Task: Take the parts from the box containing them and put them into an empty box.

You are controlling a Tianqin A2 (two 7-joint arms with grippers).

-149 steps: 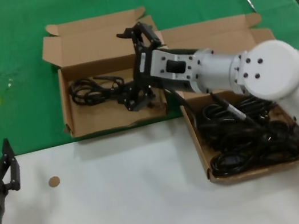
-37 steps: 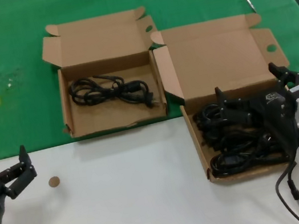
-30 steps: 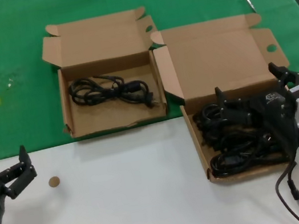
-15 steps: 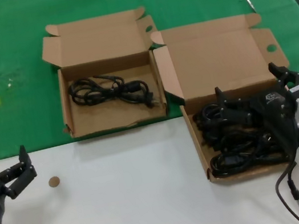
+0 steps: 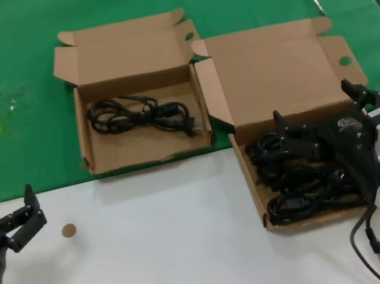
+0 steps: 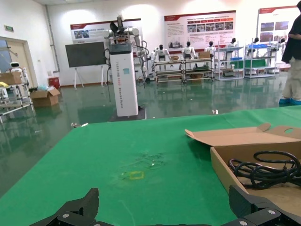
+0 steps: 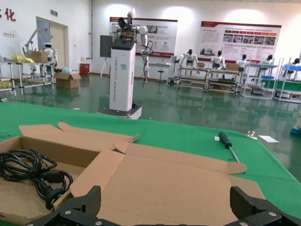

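Right hand [image 5: 323, 122]: I hold it wide open, empty, above the larger box's [image 5: 278, 75] cord pile [image 5: 306, 173]; left hand [image 5: 15, 217] open, parked.

Glossy green floor [image 6: 197, 101], perhaps wet

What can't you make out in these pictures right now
Head view: how many cords fill the larger box, since they tangle and the right gripper covers some.
Left wrist view: the smaller box is cut by the edge.
Head view: the left gripper's arm is cut by the frame edge.
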